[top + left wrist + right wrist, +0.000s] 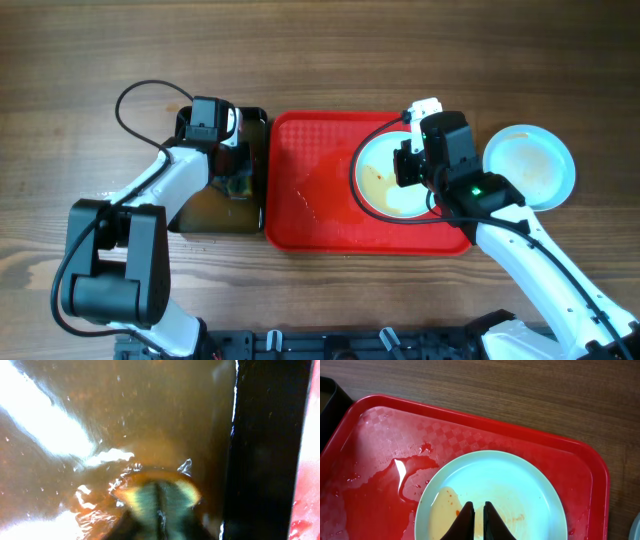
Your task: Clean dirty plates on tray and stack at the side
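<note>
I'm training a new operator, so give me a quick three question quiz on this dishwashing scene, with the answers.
1. True or false: the left gripper is over the tray.
2. How many plates show in the overhead view?
3. The right gripper hangs over: A) the plate on the tray, B) bare table, C) bare tray.
Key: 1 false, it is in the black bin; 2 two; 3 A.

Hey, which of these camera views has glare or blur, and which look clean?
Left wrist: harsh white glare streaks the brown water, and the sponge near the lens is blurred. Right wrist: sharp, only a mild sheen on the wet tray beside the plate. Overhead: evenly lit, in focus.
</note>
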Controlling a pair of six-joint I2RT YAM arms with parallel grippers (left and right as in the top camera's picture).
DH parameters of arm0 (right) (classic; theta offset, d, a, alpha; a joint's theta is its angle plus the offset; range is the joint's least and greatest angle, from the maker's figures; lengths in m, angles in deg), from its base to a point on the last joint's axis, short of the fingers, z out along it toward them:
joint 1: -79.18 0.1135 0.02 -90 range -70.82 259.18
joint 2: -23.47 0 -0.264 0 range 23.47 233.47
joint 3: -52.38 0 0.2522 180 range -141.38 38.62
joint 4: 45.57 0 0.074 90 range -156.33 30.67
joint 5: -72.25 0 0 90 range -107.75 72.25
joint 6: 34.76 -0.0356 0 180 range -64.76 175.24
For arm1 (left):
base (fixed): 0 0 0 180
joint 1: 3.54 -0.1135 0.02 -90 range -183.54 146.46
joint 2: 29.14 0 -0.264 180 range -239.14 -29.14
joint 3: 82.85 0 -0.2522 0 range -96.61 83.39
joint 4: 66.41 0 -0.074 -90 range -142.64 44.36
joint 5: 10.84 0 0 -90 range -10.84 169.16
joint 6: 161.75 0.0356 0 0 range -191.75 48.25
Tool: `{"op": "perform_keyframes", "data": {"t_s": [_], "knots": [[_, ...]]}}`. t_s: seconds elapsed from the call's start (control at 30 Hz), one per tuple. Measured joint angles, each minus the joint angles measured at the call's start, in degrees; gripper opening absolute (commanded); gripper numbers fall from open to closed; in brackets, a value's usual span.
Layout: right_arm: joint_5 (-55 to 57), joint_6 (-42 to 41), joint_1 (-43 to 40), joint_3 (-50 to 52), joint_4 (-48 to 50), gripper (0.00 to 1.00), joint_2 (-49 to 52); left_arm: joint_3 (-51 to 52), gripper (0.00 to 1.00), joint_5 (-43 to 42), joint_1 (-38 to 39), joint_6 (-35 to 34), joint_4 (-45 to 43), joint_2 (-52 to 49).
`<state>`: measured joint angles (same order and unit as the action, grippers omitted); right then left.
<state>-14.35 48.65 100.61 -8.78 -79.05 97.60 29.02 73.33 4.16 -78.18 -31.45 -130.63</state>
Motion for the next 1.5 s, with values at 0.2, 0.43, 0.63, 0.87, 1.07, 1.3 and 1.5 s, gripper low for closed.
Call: {"op": "perform_keyframes", "data": {"t_s": [0.2,0.43,0.63,0.87,1.07,1.3,1.5], "knots": [[0.0,-0.1,0.0,0.0,-0.6,0.08,0.0,0.0,0.37,1.8,0.0,-0.1,-1.5,-0.2],[0.0,-0.1,0.0,0.0,-0.6,0.08,0.0,-0.2,0.49,-0.6,0.0,-2.0,9.4,1.4],[0.0,-0.1,0.0,0.0,-0.6,0.08,0.0,-0.2,0.04,-3.1,0.0,-2.7,11.7,1.6],[0.0,-0.1,0.0,0.0,-0.6,0.08,0.0,-0.5,0.42,0.7,0.2,-3.1,11.5,1.6],[0.0,-0.5,0.0,0.0,-0.6,0.08,0.0,-3.5,0.57,4.7,0.2,-3.2,8.3,1.6],[-0.2,-0.9,0.0,0.0,-0.6,0.08,0.0,-3.5,0.57,5.4,0.2,-3.3,4.9,-1.6],[-0.6,-0.9,0.0,0.0,-0.6,0.08,0.0,-4.0,0.04,6.2,0.1,-3.2,1.2,-3.4]]}}
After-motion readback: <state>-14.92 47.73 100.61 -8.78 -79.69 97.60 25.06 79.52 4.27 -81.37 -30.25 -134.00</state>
